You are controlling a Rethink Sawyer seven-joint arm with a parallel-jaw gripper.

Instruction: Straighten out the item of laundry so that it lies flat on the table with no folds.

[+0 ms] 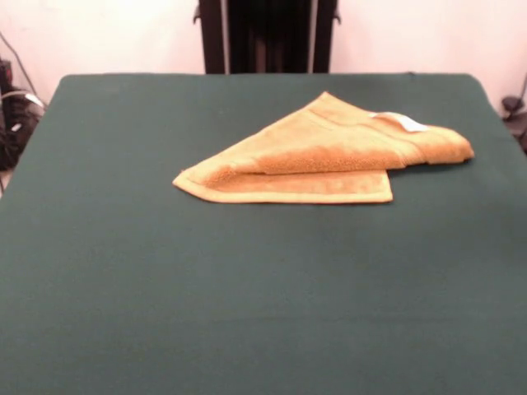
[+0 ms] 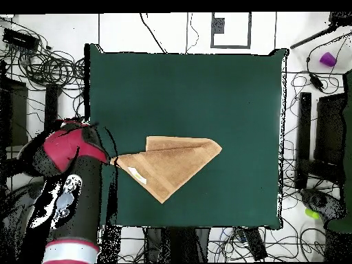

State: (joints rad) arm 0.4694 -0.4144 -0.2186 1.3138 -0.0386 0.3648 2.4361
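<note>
The mustard-yellow towel (image 1: 321,152) lies on the dark green table (image 1: 247,288), right of centre and toward the far side. It is folded over on itself into a rough triangle, with a lower layer showing along its near edge. Its white tag (image 1: 403,122) sits on top near the right end. In the overhead view the towel (image 2: 175,161) lies in the middle-lower part of the table (image 2: 185,89), with the tag (image 2: 137,175) near its left end. The red and black arm (image 2: 65,179) is drawn back beside the table's left edge. I cannot make out its gripper in either view.
The robot's black pedestal (image 1: 268,37) stands behind the table's far edge. Cables and equipment (image 2: 41,62) lie on the floor around the table, with dark boxes (image 2: 323,137) along its right side in the overhead view.
</note>
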